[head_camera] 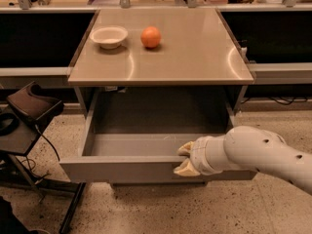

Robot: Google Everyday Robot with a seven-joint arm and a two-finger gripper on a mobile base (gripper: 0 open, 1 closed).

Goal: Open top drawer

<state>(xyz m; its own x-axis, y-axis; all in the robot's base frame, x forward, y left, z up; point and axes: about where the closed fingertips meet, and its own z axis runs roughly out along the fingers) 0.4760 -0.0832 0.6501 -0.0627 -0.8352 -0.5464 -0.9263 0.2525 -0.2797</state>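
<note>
The top drawer (122, 168) stands pulled far out from under the beige table top, showing its shallow grey tray (136, 144) inside. My gripper (183, 158) is at the drawer's front wall right of centre, with one cream finger (185, 148) over the top edge inside the tray and the other (185, 169) on the outer face. It is shut on that front wall. My white arm comes in from the lower right.
A white bowl (109, 36) and an orange (150, 37) sit on the table top (195, 52). A dark chair or stand (29, 111) with cables is at the left, close to the drawer's left corner. The floor is speckled.
</note>
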